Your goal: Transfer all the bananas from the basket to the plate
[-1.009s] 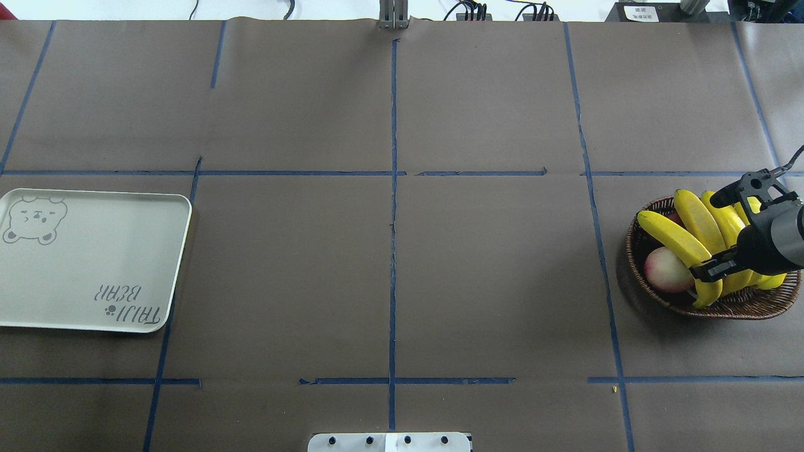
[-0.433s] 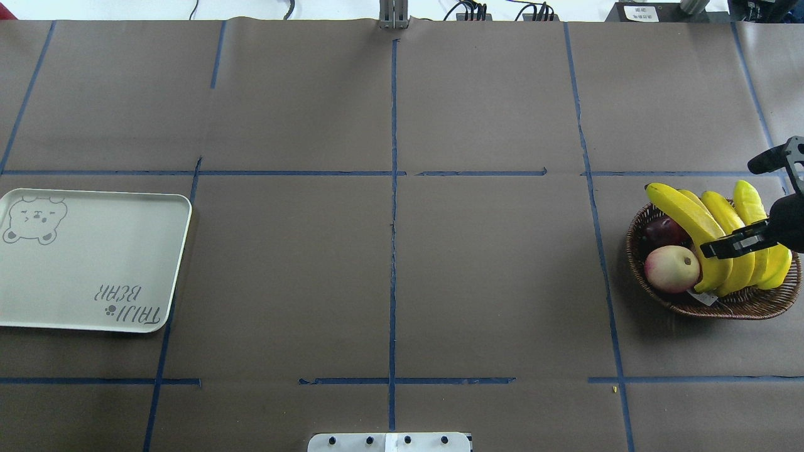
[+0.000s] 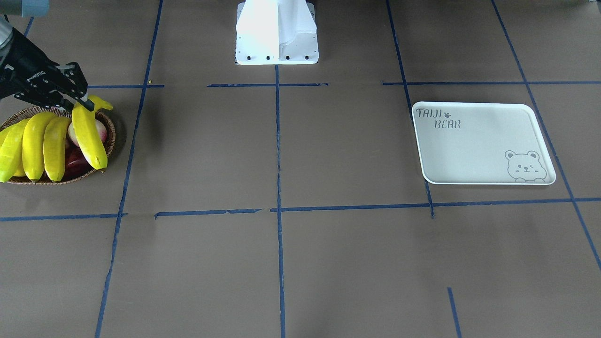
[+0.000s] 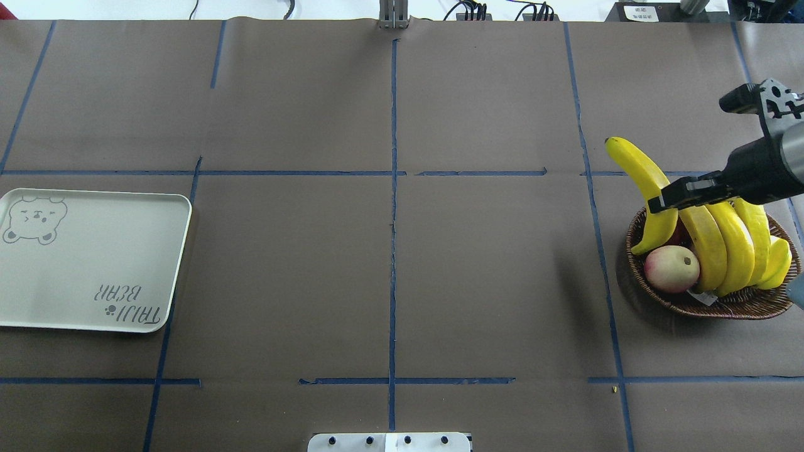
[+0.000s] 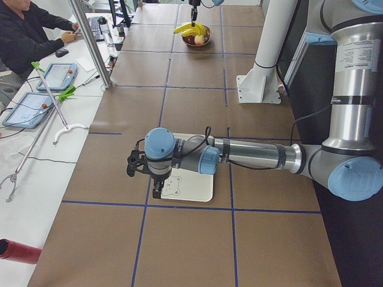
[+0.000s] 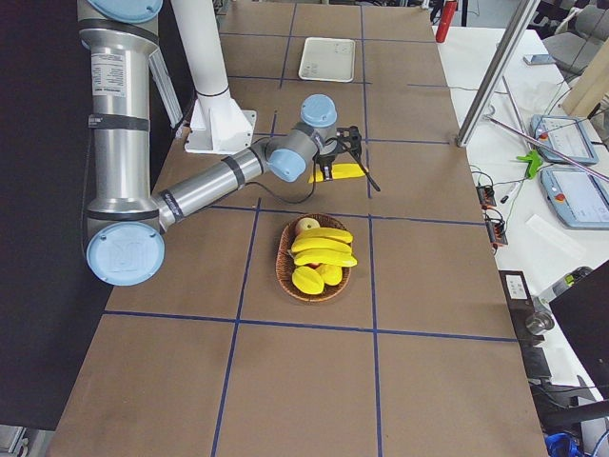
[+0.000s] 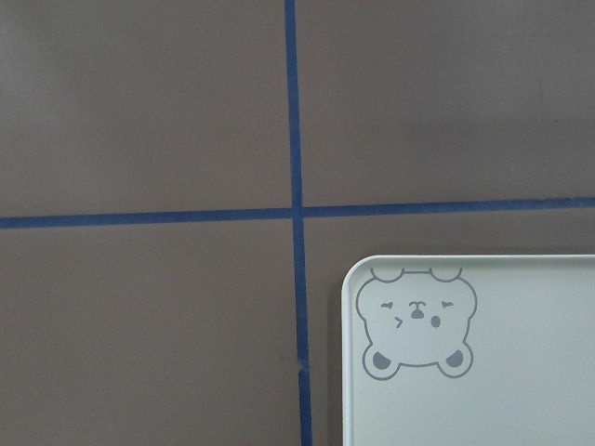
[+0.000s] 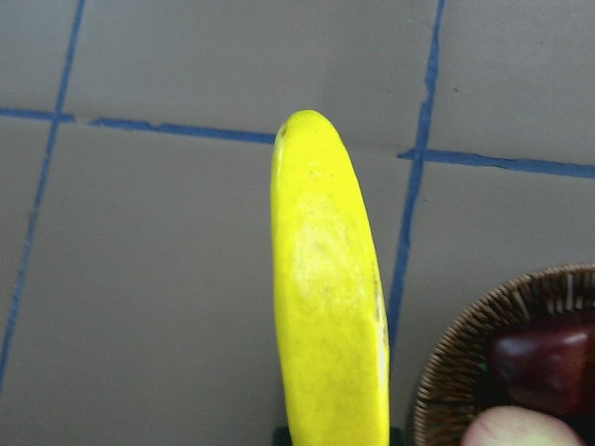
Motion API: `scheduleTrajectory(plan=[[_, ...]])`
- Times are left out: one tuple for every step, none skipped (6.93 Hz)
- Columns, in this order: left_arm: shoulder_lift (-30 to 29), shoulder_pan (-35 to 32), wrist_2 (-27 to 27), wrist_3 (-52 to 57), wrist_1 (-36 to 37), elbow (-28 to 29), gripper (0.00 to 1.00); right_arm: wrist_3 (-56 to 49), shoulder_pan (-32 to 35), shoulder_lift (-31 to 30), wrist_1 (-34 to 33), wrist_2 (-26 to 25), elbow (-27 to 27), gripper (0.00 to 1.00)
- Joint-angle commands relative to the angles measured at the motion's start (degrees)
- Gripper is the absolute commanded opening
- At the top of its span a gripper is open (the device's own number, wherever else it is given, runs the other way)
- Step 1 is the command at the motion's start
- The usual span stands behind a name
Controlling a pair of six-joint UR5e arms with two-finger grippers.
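Note:
My right gripper [image 4: 658, 202] is shut on one banana [image 4: 631, 163], held above the far left rim of the brown wicker basket [image 4: 710, 307]. In the right wrist view the held banana [image 8: 325, 307] points out over the brown table. Three more bananas [image 4: 728, 251] lie side by side in the basket. The off-white plate [image 4: 94, 263] with the bear print sits far across the table and has nothing on it. My left gripper [image 5: 158, 188] hangs over the plate's bear corner [image 7: 418, 325]; I cannot tell whether it is open or shut.
A pink-yellow peach [image 4: 671, 269] and a dark red fruit [image 8: 544, 358] also lie in the basket. The white robot base [image 3: 277, 33] stands at the table's near edge. A seated person [image 5: 24, 30] and tablets are beside the table.
My right gripper has risen out of the basket with one banana, up and toward the far left in the overhead view. The other bananas stay in the basket.

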Motion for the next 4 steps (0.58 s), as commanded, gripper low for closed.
scheduleTrajectory(plan=[[-2.53, 9.52, 0.13, -21.98, -14.6, 0.02, 1.0, 19.11, -3.78, 12.21, 0.22, -2.96, -1.26, 0.01], [-3.94, 14.63, 0.14, -34.56, -23.65, 0.63, 1.0, 24.23, -7.81, 14.88, 0.49, -9.08, -1.18, 0.01], [-6.21, 17.55, 0.14, -46.34, -29.49, 0.72, 1.0, 29.5, -12.29, 16.04, 3.97, -14.71, -1.26, 0.01], [-9.28, 18.36, 0.14, -56.73, -33.55, 0.37, 1.0, 35.04, -17.55, 16.22, 10.09, -21.64, -1.35, 0.01]])
